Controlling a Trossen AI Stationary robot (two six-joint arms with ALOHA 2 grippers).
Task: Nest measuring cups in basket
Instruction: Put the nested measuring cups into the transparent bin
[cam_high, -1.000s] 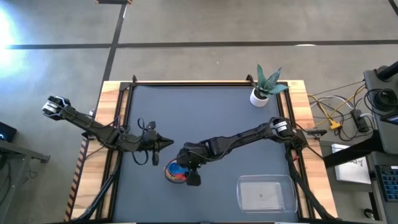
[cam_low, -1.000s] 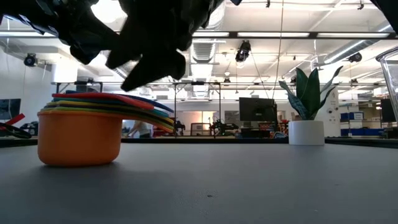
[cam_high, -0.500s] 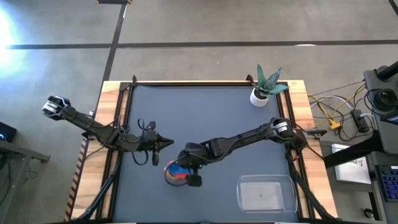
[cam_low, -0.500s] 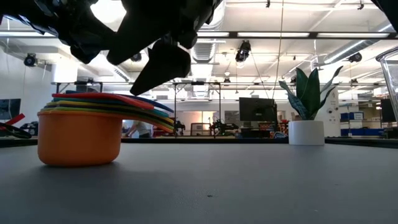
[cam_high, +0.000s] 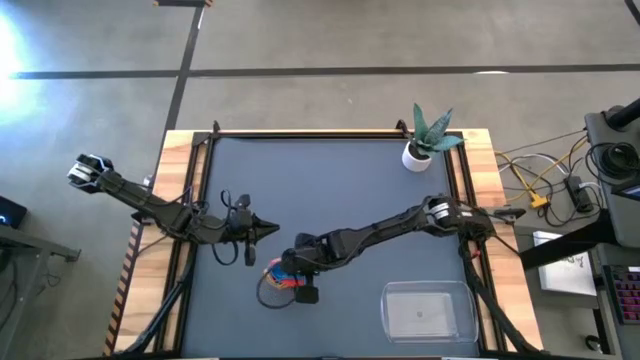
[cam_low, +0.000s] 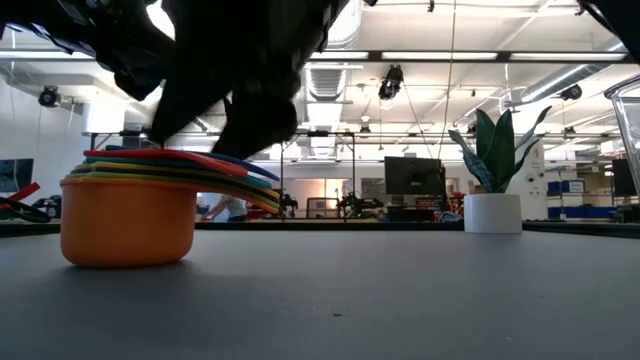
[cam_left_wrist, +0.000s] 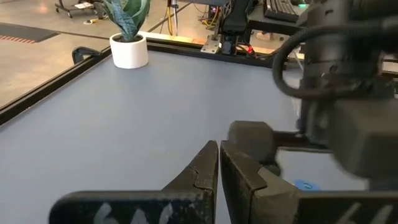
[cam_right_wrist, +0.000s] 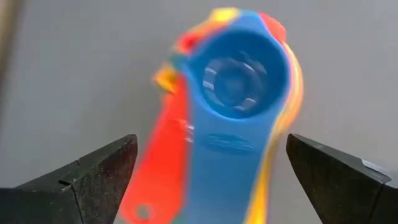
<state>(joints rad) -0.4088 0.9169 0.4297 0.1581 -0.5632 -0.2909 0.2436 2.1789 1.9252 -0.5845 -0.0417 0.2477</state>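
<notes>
The measuring cups (cam_low: 150, 205) are sitting nested in one stack on the dark table (cam_high: 330, 190), at its near edge and left of centre, with the orange cup at the bottom and the blue one on top, their flat handles fanning out to one side. The basket (cam_high: 428, 310) is lying at the near right corner, well apart from the stack, and nothing is showing inside it. The right gripper (cam_right_wrist: 211, 180) is hovering directly above the stack with its fingers (cam_right_wrist: 93, 177) spread wide, one on each side of the blue cup and its handle, gripping nothing. The step in hand looks like the pickup of the whole nested stack, the nesting itself seeming done. The next move is probably calling for the gripper to be lowering until the fingers are straddling the cups or the bundle of handles, then closing firmly enough that the lower cups are not slipping out, then carrying the stack right to the basket. A little farther off, just left of the stack, the left gripper (cam_left_wrist: 219, 163) is waiting with its fingers pressed together and empty. At the far right a small white plant pot (cam_high: 417, 154) is standing clear of all this
</notes>
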